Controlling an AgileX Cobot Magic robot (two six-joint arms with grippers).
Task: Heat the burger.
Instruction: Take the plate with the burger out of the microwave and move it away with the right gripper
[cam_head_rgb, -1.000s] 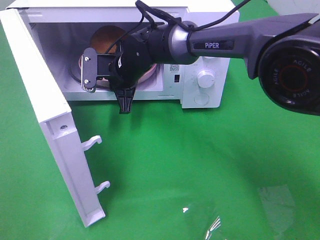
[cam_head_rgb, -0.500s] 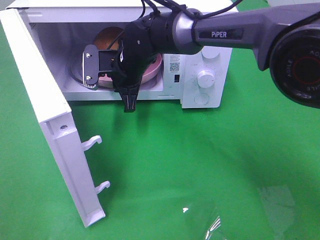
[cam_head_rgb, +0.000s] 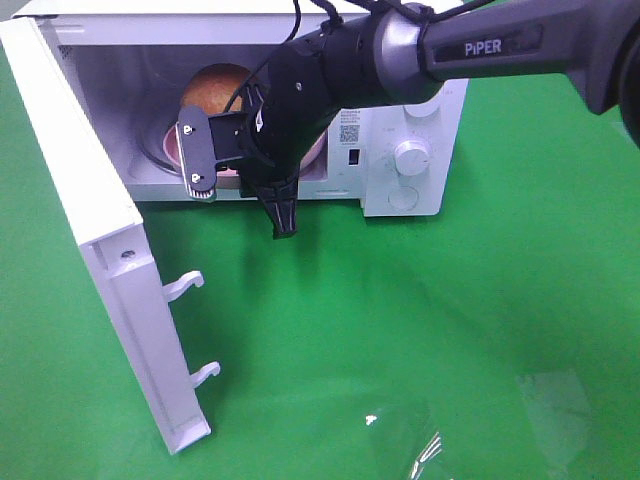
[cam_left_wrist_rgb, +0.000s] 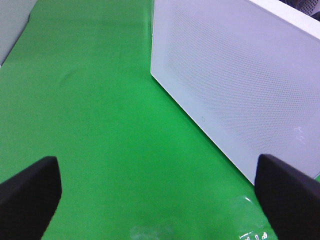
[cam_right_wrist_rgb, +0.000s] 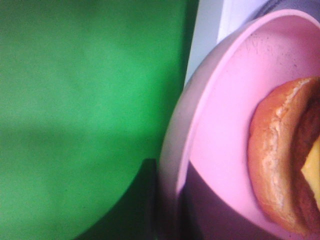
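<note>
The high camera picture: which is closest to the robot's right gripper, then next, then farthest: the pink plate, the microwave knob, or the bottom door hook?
From the right gripper:
1. Pink plate, just behind it, inside the microwave.
2. Microwave knob, off to the right on the control panel.
3. Bottom door hook, down at the left on the open door.

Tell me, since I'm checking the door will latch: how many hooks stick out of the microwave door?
2, both on the open door's inner edge: the upper hook and the lower hook nearer the door's free end. None looks hidden.
</note>
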